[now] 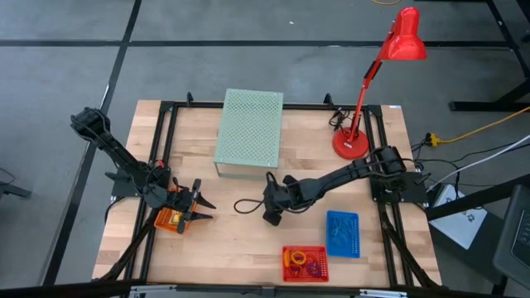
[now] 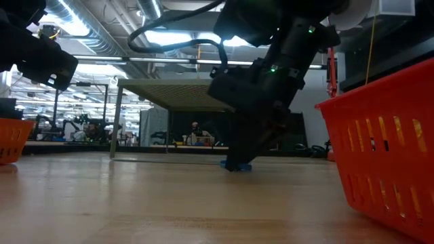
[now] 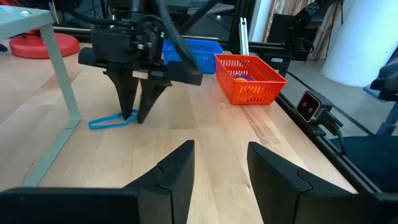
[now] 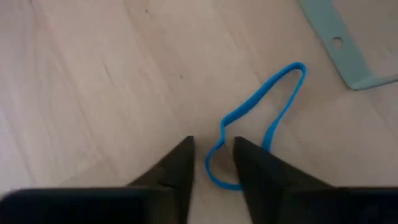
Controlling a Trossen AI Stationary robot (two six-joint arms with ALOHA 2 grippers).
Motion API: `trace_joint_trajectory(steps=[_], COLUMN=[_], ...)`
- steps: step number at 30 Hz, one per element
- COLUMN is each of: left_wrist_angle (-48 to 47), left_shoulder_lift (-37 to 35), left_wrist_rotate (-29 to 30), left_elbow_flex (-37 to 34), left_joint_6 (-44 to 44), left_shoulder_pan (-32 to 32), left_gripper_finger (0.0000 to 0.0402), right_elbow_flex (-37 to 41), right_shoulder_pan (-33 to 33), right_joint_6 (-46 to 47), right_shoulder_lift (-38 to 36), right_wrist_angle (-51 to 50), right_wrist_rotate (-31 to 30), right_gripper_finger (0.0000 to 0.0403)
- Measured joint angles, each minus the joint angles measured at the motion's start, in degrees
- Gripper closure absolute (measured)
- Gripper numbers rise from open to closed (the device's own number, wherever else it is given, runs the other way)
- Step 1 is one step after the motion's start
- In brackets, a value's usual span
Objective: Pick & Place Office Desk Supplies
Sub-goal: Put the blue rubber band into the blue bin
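Note:
A thin blue loop [image 4: 273, 106] lies flat on the wooden table near its middle, by a leg [image 4: 342, 43] of the pale green perforated box [image 1: 248, 132]. My right gripper [image 4: 214, 158] points steeply down at it. The fingertips are open a little, one on each side of the loop's near end [image 4: 217, 180]. From the left wrist view the same gripper [image 3: 137, 117] stands on the loop [image 3: 109, 120]. My left gripper [image 3: 221, 168] waits open, with nothing in it, at the table's left by an orange basket [image 1: 170, 219]. My right gripper comes at the blue loop's near end [image 4: 208, 165] from above, slanting, with one finger on each side of it. The loop lies slack and flat on the table. Whether the fingers [image 4: 180, 162] touch it, I cannot tell.
A red basket [image 1: 305, 263] with small coloured rings stands at the near edge, a blue basket [image 1: 343, 233] to its right. The red desk lamp [image 1: 352, 142] stands at the far right. A black frame [image 1: 166, 124] runs around the table.

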State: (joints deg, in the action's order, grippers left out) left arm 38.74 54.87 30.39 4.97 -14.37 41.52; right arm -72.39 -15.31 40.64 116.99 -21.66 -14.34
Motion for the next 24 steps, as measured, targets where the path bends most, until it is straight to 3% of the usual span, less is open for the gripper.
trace_joint_trajectory(steps=[5,13,17,24], left_wrist_angle=[0.0,0.0,0.0,0.0], left_shoulder_lift=[0.0,0.0,0.0,0.0], left_wrist_rotate=[0.0,0.0,0.0,0.0], left_elbow_flex=[0.0,0.0,0.0,0.0], left_joint_6=[0.0,-0.1,-0.5,-0.5], left_shoulder_pan=[0.0,0.0,0.0,0.0], left_gripper_finger=[0.0258,0.0258,0.0258,0.0258], right_elbow_flex=[0.0,0.1,0.2,0.1], right_shoulder_pan=[0.1,-1.3,-3.3,-8.5], right_joint_6=[0.8,0.9,1.1,3.4], right_shoulder_lift=[0.0,-0.6,-4.4,-14.8], right_wrist_angle=[0.7,1.0,1.9,0.1], right_wrist_rotate=[1.3,2.6,2.8,-4.9], right_gripper_finger=[0.0391,0.0397,0.0396,0.04])
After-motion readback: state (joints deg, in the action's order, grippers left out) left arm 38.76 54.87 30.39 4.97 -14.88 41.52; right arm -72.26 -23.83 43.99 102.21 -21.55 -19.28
